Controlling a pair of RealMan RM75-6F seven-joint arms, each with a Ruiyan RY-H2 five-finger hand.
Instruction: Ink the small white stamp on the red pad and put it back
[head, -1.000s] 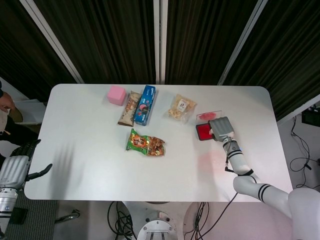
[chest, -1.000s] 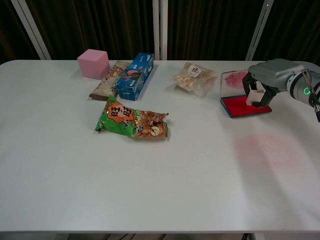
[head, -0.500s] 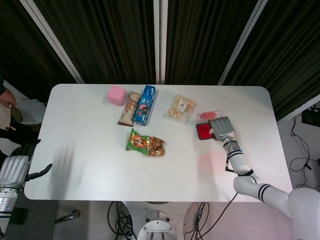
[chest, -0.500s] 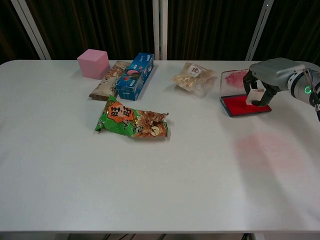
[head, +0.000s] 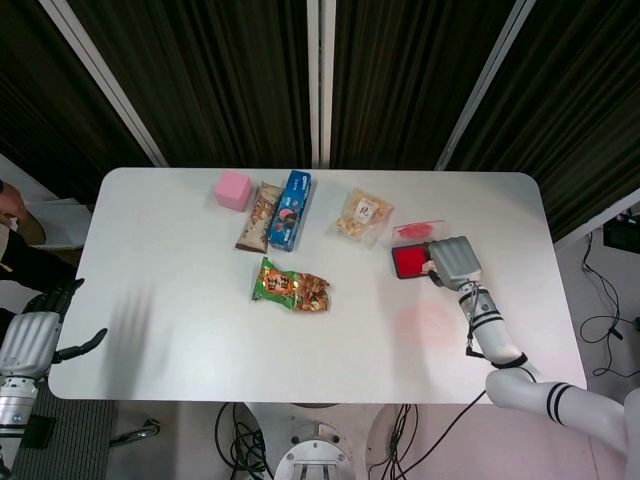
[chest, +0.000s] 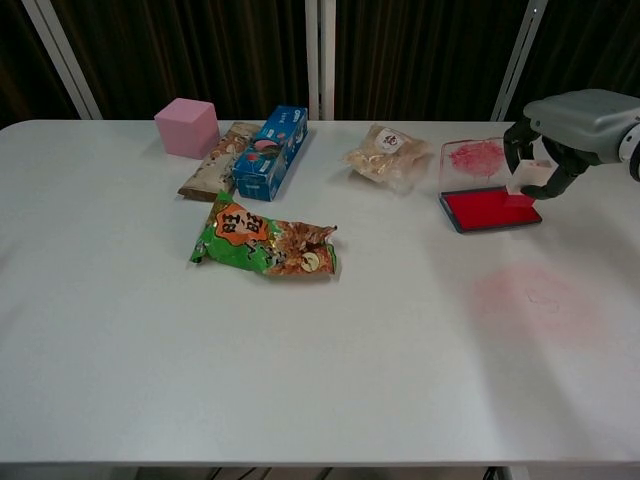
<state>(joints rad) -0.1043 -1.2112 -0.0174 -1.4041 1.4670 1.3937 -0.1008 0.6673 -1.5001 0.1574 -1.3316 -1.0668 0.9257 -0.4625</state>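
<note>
My right hand (chest: 570, 125) grips the small white stamp (chest: 534, 176) and holds it just above the right end of the red pad (chest: 488, 209). The head view has the right hand (head: 455, 259) covering the stamp, with the red pad (head: 408, 262) showing to its left. The pad's clear lid (chest: 472, 161), smeared with red ink, stands open behind the pad. My left hand (head: 32, 338) hangs open off the table's left edge, far from everything, and only the head view shows it.
A green snack bag (chest: 264, 239) lies mid-table. At the back are a pink cube (chest: 187, 127), a brown snack pack (chest: 214, 162), a blue box (chest: 271, 151) and a clear snack bag (chest: 388, 151). A faint pink stain (chest: 535, 292) marks the table in front of the pad.
My right hand has lifted the stamp off the red pad and drawn it up and to the right. The left hand has stayed put.
</note>
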